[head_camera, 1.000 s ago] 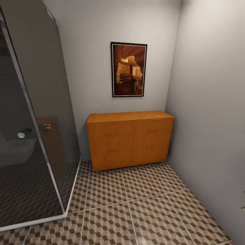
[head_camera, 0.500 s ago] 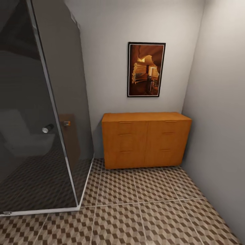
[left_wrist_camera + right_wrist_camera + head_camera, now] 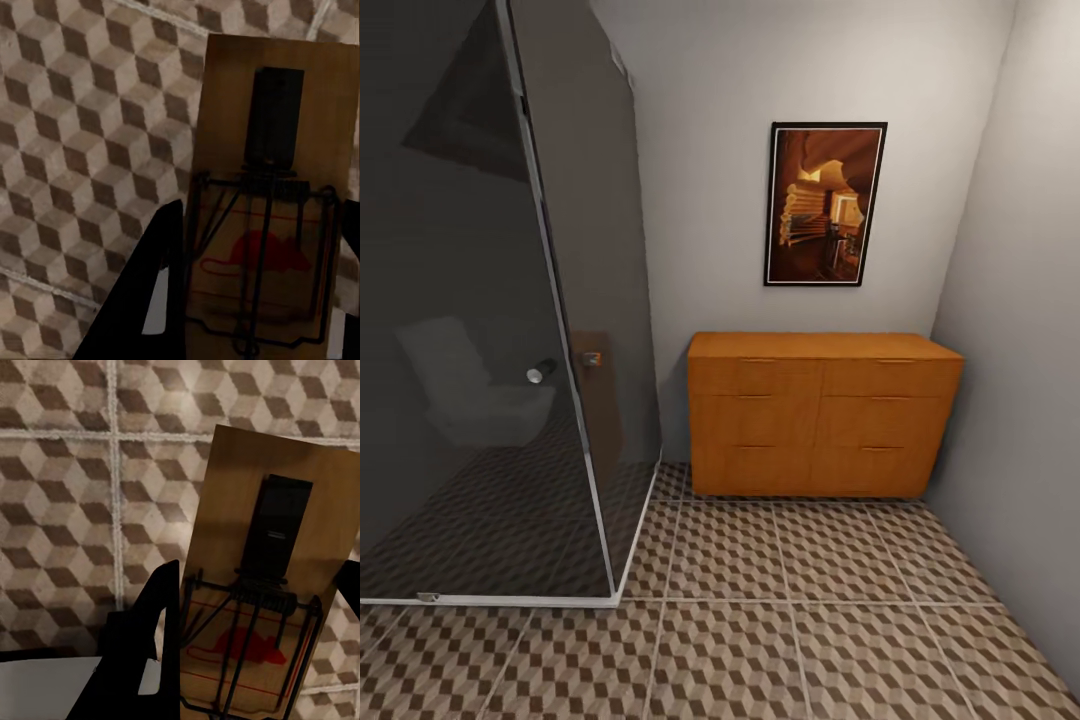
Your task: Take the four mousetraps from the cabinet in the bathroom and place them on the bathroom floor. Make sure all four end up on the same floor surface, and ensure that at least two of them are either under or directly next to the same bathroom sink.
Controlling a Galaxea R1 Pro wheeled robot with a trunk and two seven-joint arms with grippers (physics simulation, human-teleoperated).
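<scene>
Camera panned left, cabinet closed, both jaws gripping mousetraps.

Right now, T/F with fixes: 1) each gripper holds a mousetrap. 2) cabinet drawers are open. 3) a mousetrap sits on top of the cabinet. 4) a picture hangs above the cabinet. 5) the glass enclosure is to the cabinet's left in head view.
1) True: the left gripper has a mousetrap between its fingers, and the right gripper has another mousetrap.
2) False: all drawers on the cabinet look shut.
3) False: its top is bare.
4) True: a framed picture hangs above it.
5) True: the dark glass enclosure stands left of it.
</scene>
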